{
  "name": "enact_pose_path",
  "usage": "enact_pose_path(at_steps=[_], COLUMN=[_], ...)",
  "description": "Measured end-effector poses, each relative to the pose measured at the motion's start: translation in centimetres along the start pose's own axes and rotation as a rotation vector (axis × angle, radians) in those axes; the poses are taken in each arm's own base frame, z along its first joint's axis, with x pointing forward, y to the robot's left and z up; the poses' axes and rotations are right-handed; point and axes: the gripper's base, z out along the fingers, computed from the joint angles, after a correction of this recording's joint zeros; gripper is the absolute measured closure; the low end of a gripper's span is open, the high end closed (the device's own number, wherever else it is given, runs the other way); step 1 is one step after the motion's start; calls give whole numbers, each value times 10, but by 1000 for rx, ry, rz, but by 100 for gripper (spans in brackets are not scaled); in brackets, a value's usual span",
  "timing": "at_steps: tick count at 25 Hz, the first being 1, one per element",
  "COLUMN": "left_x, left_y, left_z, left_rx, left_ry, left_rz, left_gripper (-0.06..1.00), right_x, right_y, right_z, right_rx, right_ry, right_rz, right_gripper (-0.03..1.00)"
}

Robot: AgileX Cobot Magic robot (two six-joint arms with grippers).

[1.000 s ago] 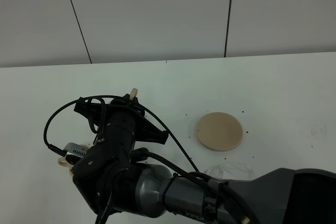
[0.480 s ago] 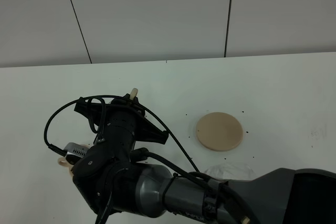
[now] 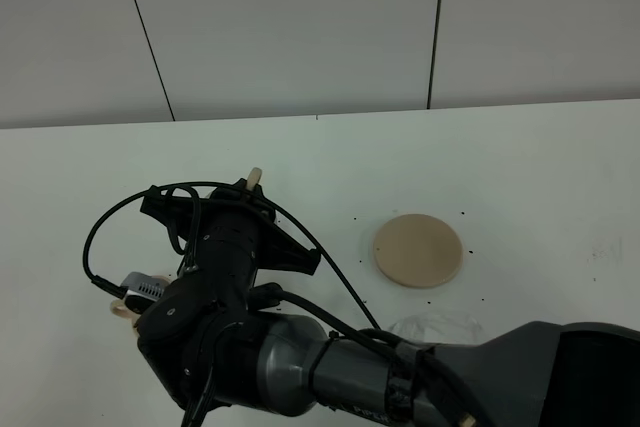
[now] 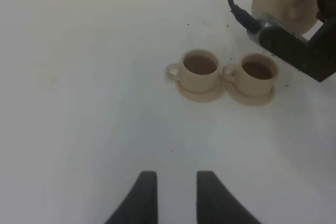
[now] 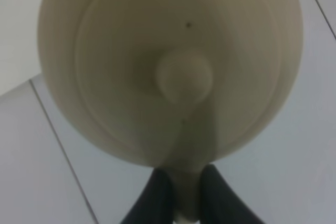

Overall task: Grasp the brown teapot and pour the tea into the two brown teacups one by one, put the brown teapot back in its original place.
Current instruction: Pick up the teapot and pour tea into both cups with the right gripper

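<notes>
**Teapot held over the two cups, big saucer bare**

The right gripper (image 5: 184, 195) is clamped on the loop handle of the brown teapot (image 5: 168, 66); its two dark fingers press the handle from both sides. In the right wrist view the teapot fills almost all the picture, with its lid and small knob (image 5: 184, 80) facing the camera. In the high view the right arm (image 3: 230, 287) reaches across the middle of the bench (image 3: 540, 157) to its left part and covers nearly all of the teapot.

The two brown teacups (image 4: 199, 68) stand side by side on their small saucers, the saucers touching or nearly so. Both cups have dark tea inside. The teapot is above them, just beside the second cup (image 4: 257, 73).

The wide tan saucer disc (image 3: 418, 249) lies alone, right of the bench's middle, well apart from the cups.

The left gripper (image 4: 173, 192) hangs above the bare bench near the cups, its fingers apart and holding nothing.
</notes>
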Motion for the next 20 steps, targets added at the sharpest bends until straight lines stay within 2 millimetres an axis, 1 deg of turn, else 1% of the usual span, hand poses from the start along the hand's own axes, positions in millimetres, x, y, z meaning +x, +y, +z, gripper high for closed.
enact_pose_path(at_steps=[13, 20], left_x=[0, 0], left_y=[0, 0], left_z=[0, 0], left_rx=[0, 0], left_ry=[0, 0], left_rz=[0, 0], left_gripper=[69, 69], right_x=[-2, -8], right_y=[-1, 0], right_z=[-3, 0], right_rx=[3, 0], right_ry=[-5, -12], right_rz=[1, -9], right_gripper=[87, 87])
